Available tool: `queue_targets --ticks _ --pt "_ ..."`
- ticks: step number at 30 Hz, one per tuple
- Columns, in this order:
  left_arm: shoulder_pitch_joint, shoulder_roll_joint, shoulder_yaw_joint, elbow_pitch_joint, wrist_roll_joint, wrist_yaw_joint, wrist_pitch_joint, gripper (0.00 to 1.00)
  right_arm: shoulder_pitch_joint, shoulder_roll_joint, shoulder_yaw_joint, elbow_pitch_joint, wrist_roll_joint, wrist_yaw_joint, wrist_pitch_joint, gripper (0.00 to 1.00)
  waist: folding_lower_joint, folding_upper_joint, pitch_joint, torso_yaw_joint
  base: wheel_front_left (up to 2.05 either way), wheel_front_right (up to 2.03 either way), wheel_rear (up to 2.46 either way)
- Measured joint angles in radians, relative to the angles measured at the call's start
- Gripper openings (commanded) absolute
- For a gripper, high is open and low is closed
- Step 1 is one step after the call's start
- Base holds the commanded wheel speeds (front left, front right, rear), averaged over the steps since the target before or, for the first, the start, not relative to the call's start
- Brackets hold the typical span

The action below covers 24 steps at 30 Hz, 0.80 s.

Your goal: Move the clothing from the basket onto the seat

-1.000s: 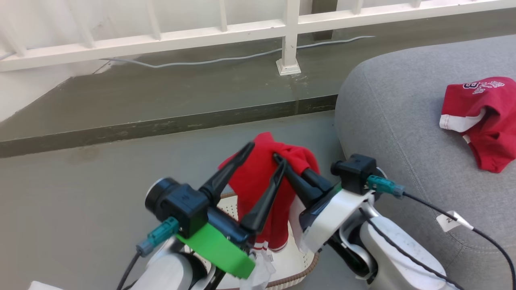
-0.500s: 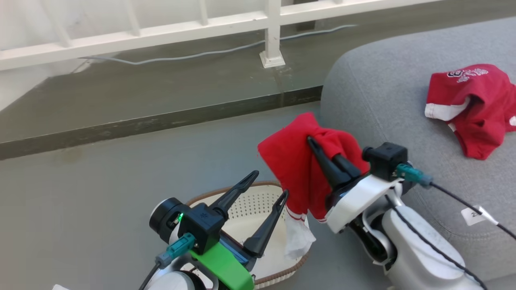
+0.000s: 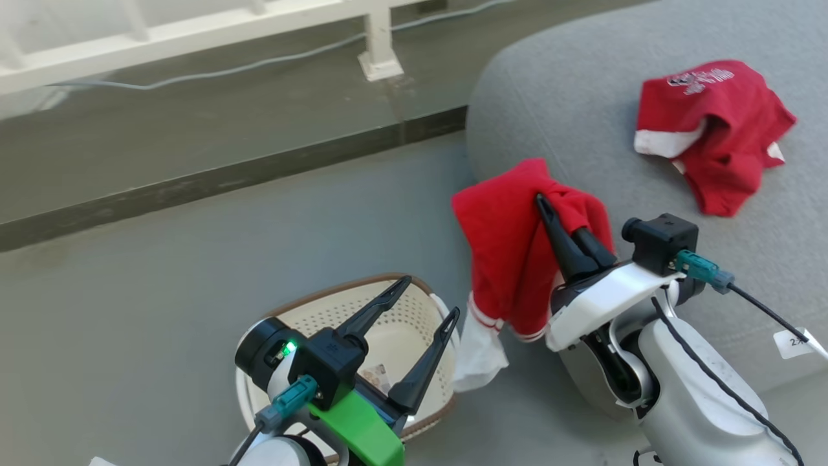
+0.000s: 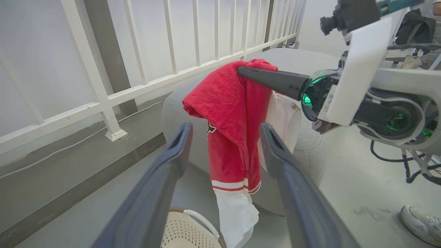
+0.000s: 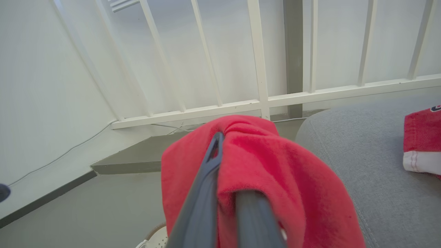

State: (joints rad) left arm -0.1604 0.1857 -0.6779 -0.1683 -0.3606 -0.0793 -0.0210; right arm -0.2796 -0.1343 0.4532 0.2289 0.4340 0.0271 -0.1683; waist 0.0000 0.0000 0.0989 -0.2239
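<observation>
Right hand [image 3: 557,217] is clamped tight on a red garment [image 3: 504,259], centre frame, its white end dangling between the basket [image 3: 310,317] and the grey seat [image 3: 569,97]. Left hand [image 3: 431,296], lower centre, fingers spread wide and empty, poised above the basket. Upper right, a second red garment [image 3: 718,129] lies on the seat, well apart from the held one.

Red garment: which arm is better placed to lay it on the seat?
Right: the right gripper, jaws shut on the red garment, is by the seat; the left gripper stands open over the basket.
</observation>
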Motion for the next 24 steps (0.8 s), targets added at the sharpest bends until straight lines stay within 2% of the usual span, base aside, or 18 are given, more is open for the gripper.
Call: queue_targets --ticks 15,24 --pt "-0.041 0.021 0.000 -0.010 0.027 0.001 0.035 1.00 -0.031 0.002 -0.067 0.010 0.029 -0.013 -0.036 0.00 0.0000 0.0000 0.087 -0.121 0.00 0.00 0.00" --pt "-0.088 0.023 -0.003 -0.032 0.048 0.000 0.067 1.00 -0.135 -0.024 -0.142 0.025 0.042 -0.020 -0.053 0.00 0.0000 0.0000 0.163 -0.172 0.00 0.00 0.00"
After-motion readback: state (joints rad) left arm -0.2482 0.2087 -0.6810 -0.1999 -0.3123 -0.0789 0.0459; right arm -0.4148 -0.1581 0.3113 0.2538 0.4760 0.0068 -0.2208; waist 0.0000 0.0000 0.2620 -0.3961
